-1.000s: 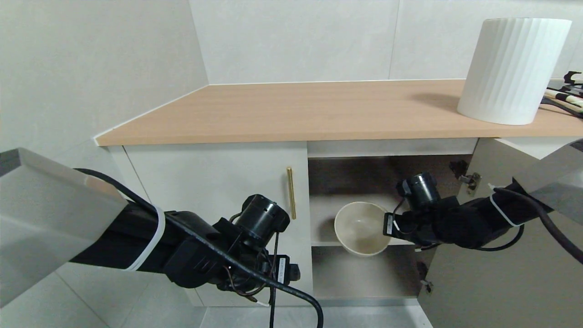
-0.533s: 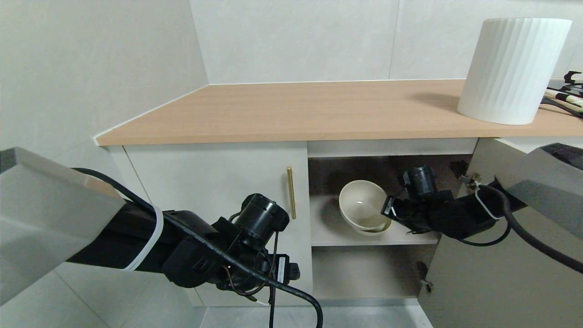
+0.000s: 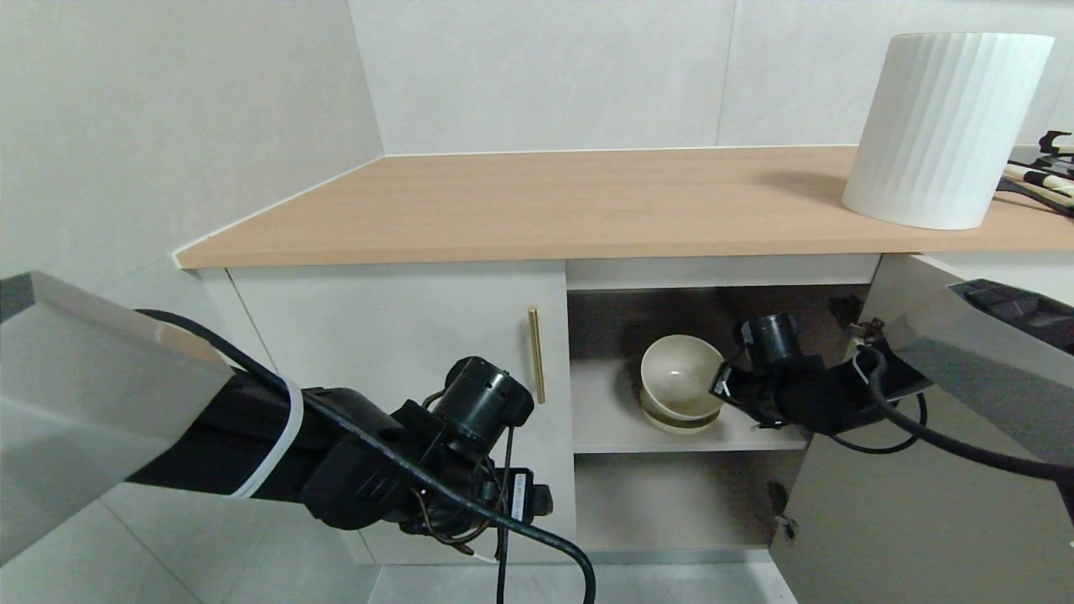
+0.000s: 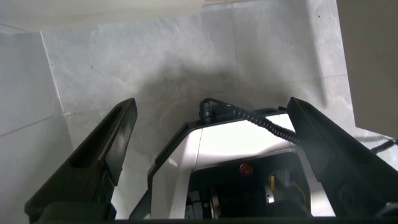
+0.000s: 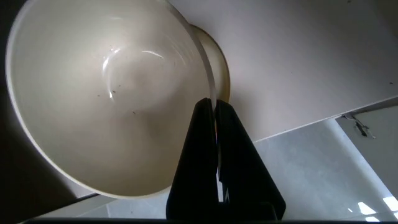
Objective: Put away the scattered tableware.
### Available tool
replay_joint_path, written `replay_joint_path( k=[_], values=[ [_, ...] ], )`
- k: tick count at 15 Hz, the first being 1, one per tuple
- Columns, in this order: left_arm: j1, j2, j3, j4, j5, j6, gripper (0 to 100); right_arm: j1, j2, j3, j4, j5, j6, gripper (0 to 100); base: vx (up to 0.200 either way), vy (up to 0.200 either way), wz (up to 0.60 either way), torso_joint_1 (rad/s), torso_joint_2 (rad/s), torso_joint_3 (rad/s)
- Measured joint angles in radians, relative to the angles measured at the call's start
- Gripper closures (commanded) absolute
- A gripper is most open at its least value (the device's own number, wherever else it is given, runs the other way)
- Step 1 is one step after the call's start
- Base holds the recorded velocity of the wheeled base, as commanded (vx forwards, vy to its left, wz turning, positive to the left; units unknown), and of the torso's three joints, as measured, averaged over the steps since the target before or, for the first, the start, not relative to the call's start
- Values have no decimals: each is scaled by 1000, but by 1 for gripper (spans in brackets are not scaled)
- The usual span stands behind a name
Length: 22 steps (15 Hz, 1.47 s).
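I see a plain glossy cream upper bowl (image 3: 676,376), a lower bowl (image 3: 684,422) with an olive-tinged edge, and my right gripper (image 3: 720,384) all black. Countertop (image 3: 545,201) is light wood grain, canister (image 3: 948,126) white with vertical ribs. Cabinet door (image 3: 403,335) off-white, its handle (image 3: 534,354) gold, wall tiles (image 3: 545,75) pale grey.

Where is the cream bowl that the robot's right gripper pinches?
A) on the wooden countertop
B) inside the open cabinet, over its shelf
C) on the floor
B: the right gripper clamps the bowl by its rim inside the open cabinet, just above another dish on the shelf.
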Motion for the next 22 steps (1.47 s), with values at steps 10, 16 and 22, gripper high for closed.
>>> replay_joint_path(
  k=[10,16,22],
  values=[
    [0,5,0,-2,0,0,0,0,40,-33,9,3,-7,100,0,0,0,0,0,0],
    [0,5,0,-1,1,0,0,2,46,-34,11,3,-8,0,0,0,0,0,0,0],
    [0,3,-1,0,0,0,0,6,39,-23,15,5,-10,0,0,0,0,0,0,0]
  ],
)
